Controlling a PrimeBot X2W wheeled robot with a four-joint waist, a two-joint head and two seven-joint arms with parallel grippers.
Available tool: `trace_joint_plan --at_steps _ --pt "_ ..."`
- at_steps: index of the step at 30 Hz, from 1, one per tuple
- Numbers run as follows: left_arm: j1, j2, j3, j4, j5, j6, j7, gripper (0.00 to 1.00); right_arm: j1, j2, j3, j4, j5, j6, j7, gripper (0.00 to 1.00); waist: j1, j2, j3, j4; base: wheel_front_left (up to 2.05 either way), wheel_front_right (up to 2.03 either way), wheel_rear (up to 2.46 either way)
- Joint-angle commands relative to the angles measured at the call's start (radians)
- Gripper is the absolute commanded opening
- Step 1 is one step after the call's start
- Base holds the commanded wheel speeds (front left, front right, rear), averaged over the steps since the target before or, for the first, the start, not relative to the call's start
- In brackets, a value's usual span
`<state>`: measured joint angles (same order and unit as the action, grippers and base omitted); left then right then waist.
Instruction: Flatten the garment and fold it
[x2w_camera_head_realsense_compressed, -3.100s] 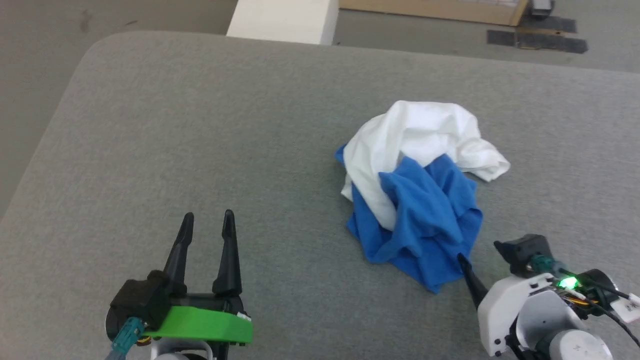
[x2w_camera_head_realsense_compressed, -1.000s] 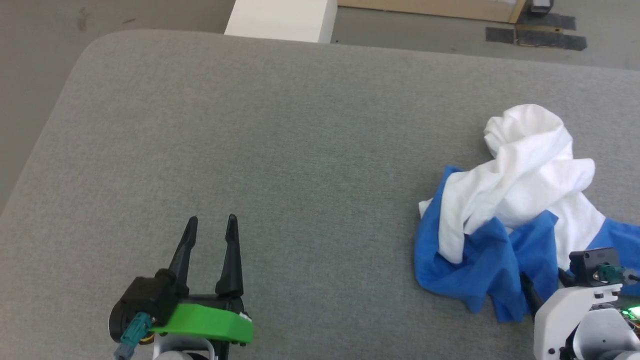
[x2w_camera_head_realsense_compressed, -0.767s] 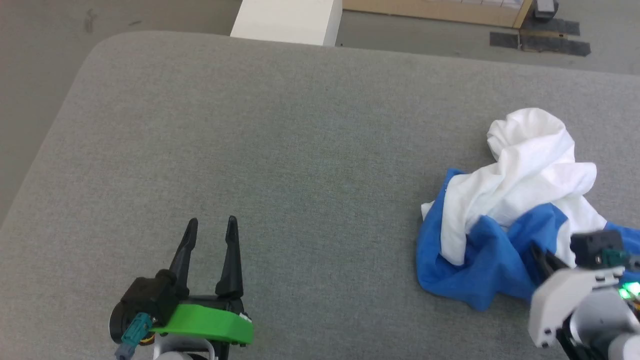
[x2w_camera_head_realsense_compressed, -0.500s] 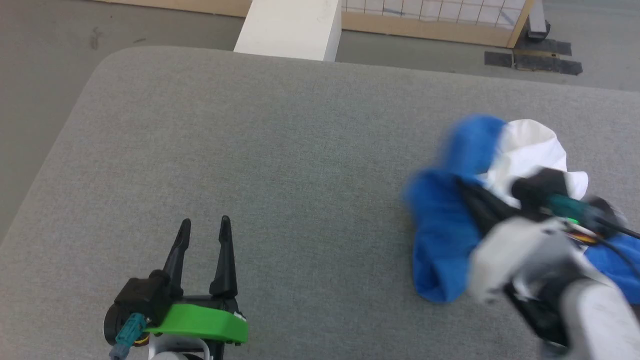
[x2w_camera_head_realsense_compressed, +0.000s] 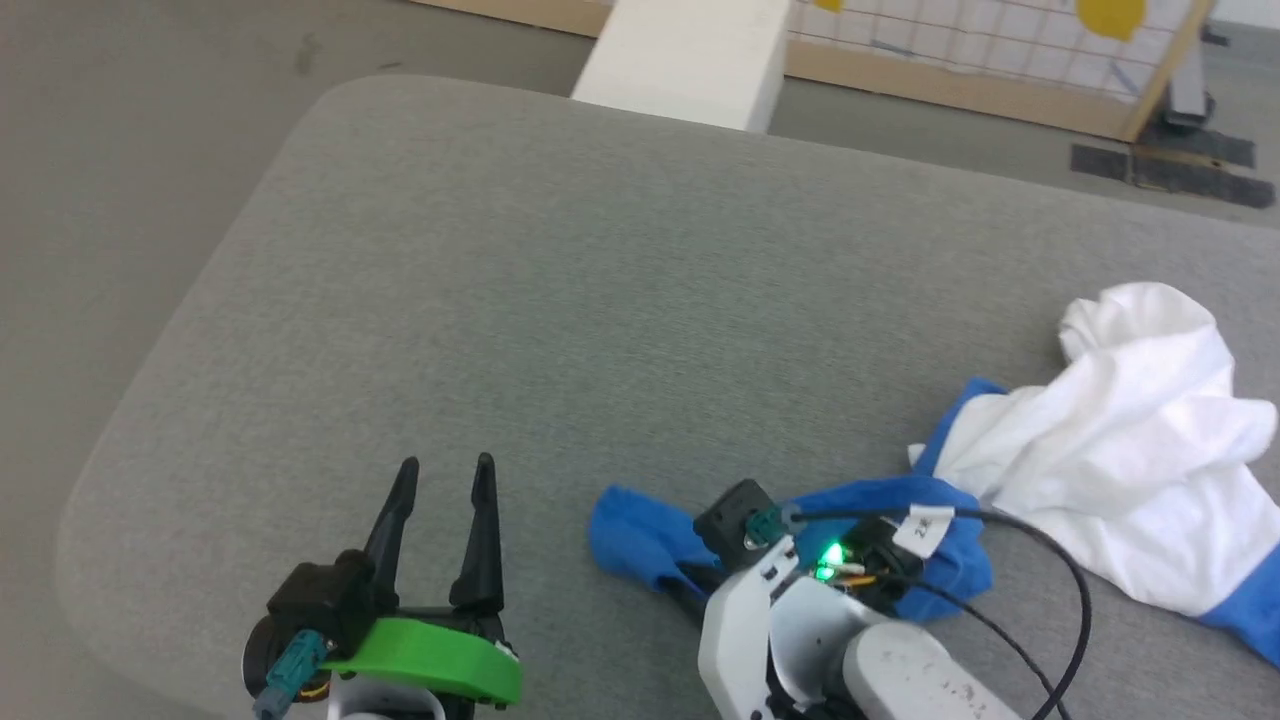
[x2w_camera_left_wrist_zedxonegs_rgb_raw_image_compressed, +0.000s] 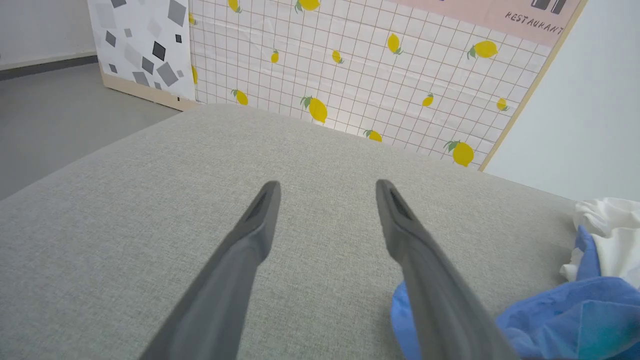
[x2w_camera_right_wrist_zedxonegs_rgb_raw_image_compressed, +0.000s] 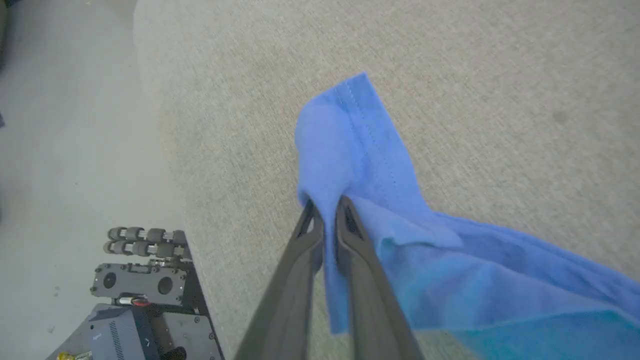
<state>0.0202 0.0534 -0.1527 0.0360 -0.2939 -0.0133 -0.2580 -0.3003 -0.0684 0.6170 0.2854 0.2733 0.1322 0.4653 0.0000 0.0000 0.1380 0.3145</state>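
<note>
Two dark right fingers are clamped together on a thin fold of the blue sleeve, just behind its stitched hem, low over the grey worktop. The garment lies crumpled on the worktop's right side, with the sleeve drawn out toward the middle and the white body heaped beyond. The left fingers stand spread and empty, near the sleeve's end but apart from it. The pinch takes little cloth, so a pull against the drag of the heaped body could slide the sleeve free. Pulling from one point alone would likely haul the heap along as a lump rather than spread it. The worktop's edge lies near the grip, and cloth drawn past it could spill toward the floor.
</note>
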Motion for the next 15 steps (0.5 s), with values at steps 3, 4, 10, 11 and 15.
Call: trace_joint_plan --at_steps 3,4,10,11,15 --pt "0.011 -0.003 -0.005 0.01 -0.008 0.005 -0.004 1.0 -0.008 0.01 0.001 0.057 0.016 -0.002 -0.063 1.0 0.0 0.0 -0.027 0.019 0.0 0.0 0.0" --pt "0.016 -0.003 -0.004 0.01 -0.008 0.006 -0.004 1.0 -0.018 0.012 -0.003 0.058 0.026 -0.002 -0.08 1.0 0.0 0.0 -0.034 0.01 0.0 0.0 0.0" --pt "0.036 0.014 0.011 -0.009 0.002 0.01 -0.004 1.0 -0.06 0.009 -0.134 -0.055 0.029 -0.002 -0.142 1.0 0.0 0.0 -0.067 -0.067 0.0 0.0 0.0" --pt "0.039 0.017 0.013 -0.015 0.003 0.011 -0.004 1.0 -0.056 0.005 -0.169 -0.084 0.021 -0.002 -0.147 1.0 0.0 0.0 -0.069 -0.082 0.0 0.0 0.0" --pt "0.045 0.029 0.015 -0.044 0.009 0.016 0.0 1.0 0.016 -0.027 -0.368 -0.236 -0.064 -0.002 -0.152 1.0 0.0 0.0 -0.067 -0.145 0.0 0.0 0.0"
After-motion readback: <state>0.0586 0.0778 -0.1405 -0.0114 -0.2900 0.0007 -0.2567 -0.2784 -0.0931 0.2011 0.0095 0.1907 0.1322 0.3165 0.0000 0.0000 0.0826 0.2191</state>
